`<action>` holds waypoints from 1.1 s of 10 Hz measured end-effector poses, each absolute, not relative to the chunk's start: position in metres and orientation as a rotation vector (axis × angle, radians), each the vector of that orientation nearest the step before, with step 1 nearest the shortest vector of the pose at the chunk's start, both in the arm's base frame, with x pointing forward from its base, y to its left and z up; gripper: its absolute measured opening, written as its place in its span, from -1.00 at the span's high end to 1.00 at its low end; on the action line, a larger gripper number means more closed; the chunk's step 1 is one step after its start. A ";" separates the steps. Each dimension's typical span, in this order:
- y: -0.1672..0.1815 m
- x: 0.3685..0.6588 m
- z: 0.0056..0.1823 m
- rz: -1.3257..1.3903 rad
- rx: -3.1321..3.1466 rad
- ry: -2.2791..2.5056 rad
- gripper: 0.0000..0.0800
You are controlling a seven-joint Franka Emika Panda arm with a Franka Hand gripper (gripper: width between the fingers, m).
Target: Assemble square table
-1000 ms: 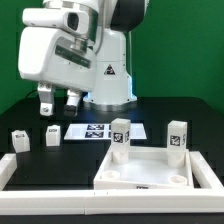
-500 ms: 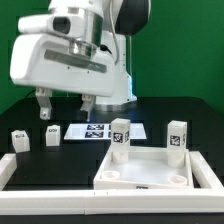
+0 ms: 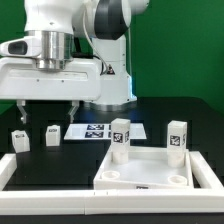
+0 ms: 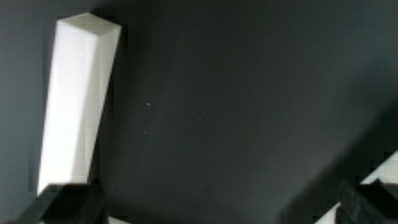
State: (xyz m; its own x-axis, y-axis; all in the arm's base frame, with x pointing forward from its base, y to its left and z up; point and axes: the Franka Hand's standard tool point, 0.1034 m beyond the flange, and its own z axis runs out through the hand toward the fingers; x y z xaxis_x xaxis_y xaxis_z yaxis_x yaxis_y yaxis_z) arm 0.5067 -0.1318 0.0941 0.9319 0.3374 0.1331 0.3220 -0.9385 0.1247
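Observation:
The white square tabletop [image 3: 146, 168] lies raised-edge up at the front on the exterior view's right. Two tagged white legs [image 3: 120, 138] [image 3: 177, 137] stand upright at its two far corners. Two more small legs [image 3: 19, 139] [image 3: 52, 134] lie loose on the black table at the exterior view's left. My gripper [image 3: 47, 108] hangs open above and between these loose legs, touching neither, with nothing between its fingers. In the wrist view a long white bar shows at the left, and the dark fingertips [image 4: 61, 205] show at the frame's corners over black table, and none of the legs appears.
The marker board [image 3: 98, 131] lies flat behind the tabletop. Long white border rails [image 3: 8, 166] run along the front and the exterior view's left of the work area. One rail [image 4: 79, 100] shows in the wrist view. The arm's white base [image 3: 112, 80] stands at the back.
The hand has turned to face the exterior camera squarely and shifted toward that view's left, lowering slightly over the loose legs. The jaws stayed open. No part has moved.

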 end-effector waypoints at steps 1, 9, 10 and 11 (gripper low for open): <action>-0.129 0.507 0.094 0.238 3.007 0.431 -0.62; -0.124 0.430 0.061 -0.389 3.193 0.109 -0.62; -0.122 0.431 0.061 -0.469 3.194 0.124 -0.62; -0.119 0.431 0.060 -0.576 3.192 0.136 -0.62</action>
State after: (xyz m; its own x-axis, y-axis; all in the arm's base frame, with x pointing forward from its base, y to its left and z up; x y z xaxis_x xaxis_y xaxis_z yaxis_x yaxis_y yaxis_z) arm 0.4309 -0.1187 0.0602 0.9337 0.1005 -0.3436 0.0633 -0.9910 -0.1176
